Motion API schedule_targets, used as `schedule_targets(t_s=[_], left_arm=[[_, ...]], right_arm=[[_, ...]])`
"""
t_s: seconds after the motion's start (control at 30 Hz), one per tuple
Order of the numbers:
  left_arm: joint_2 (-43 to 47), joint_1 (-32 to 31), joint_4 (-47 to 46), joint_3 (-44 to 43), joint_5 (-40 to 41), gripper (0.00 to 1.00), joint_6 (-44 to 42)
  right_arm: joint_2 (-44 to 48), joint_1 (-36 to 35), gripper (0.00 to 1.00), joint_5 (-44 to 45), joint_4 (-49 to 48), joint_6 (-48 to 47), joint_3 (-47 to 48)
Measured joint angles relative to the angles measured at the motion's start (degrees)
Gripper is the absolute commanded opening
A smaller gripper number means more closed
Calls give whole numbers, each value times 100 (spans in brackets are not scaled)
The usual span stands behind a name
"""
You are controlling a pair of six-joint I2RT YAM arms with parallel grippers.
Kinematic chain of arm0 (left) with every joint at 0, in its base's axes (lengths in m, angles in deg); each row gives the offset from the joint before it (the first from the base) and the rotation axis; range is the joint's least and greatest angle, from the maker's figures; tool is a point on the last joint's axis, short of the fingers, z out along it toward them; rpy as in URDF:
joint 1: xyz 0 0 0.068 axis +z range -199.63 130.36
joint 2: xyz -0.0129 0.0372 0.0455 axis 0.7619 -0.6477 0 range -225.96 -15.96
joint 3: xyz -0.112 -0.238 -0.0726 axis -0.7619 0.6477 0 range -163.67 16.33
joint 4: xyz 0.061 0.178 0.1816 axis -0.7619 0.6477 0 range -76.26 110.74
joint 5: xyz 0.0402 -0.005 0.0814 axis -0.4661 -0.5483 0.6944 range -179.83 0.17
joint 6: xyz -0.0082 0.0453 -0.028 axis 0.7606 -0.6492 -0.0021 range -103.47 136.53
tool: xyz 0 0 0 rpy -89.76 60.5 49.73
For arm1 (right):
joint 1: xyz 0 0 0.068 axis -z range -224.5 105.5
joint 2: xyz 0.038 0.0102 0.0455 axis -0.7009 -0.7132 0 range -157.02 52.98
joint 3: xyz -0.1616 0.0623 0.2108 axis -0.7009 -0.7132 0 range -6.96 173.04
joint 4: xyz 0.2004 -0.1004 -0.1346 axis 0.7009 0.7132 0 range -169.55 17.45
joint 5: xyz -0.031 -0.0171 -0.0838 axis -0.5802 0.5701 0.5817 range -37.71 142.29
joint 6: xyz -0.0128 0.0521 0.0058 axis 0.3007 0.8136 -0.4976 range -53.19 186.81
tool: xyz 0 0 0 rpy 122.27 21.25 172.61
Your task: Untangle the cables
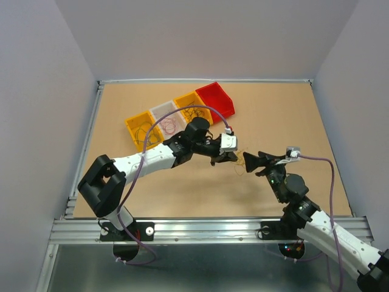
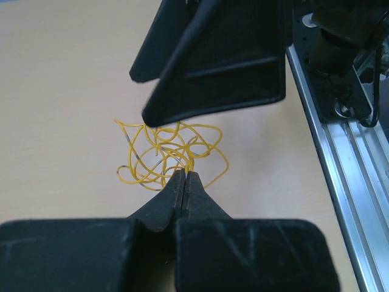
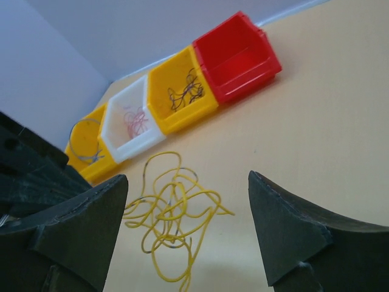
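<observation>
The cables (image 2: 170, 152) are a small loose knot of hair-thin wire, mostly yellow with a few grey stretches. They hang in the air between the two arms, well apart from the row of bins.

They look almost weightless and springy. The loops hold their curl and hang well above the table, the knot held up whole by the left tool. A wire this fine will likely slip from a loose pinch, and a sharp tug could kink it or tighten the knot. The best hold is probably a free outer loop or a loose end, gripped at the very tips. A second hold on a different strand would let the two be drawn slowly apart.

The left tool (image 2: 184, 176) is clenched, its tips pressed together on a yellow strand at the near edge of the knot. The right tool (image 3: 187, 177) is released, its jaws wide apart. From its own camera the knot shows in the gap between them, but I cannot tell whether either jaw touches a wire.

At the back stand four bins side by side. The red bin (image 3: 243, 82) shows nothing inside. The yellow bin (image 3: 182, 118) beside it holds dark wires, the white bin (image 3: 130, 146) holds pinkish ones, and the end bin (image 3: 91, 167) holds a greyish wire.
</observation>
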State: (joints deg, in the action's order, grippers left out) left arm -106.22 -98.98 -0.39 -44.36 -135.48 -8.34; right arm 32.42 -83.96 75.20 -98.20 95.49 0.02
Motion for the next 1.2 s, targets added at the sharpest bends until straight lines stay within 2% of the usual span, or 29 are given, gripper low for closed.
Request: schedule_targets(t_s=[0.2,0.27,0.3,0.37,0.4,0.5,0.63,0.8,1.03,1.2], left_arm=[[4,109,-15,68,-33,0,205],[7,146,-17,107,-7,0,278],[7,160,-13,118,17,0,313],[7,186,-39,120,70,0,380],[7,201,-61,120,94,0,402],[24,223,-164,131,157,0,466],[164,254,-278,221,249,0,535],[348,387,-385,225,400,0,597],[737,1215,-411,271,452,0,699],[1034,1606,-190,407,188,0,693]], right_arm=[[-975,0,77,-1056,-824,-199,2],[-1189,4,68,-1263,-1054,-240,2],[-1257,0,57,-1340,-1126,-240,2],[-1388,0,40,-1480,-1296,-291,2],[-1414,0,22,-1502,-1316,-313,2],[-1530,0,0,-1569,-1370,-328,2],[-1526,0,0,-1499,-1397,-297,2],[-1147,0,0,-881,-1314,-227,2],[-772,0,1,205,-968,-125,2],[-629,-138,1,308,-907,39,63]])
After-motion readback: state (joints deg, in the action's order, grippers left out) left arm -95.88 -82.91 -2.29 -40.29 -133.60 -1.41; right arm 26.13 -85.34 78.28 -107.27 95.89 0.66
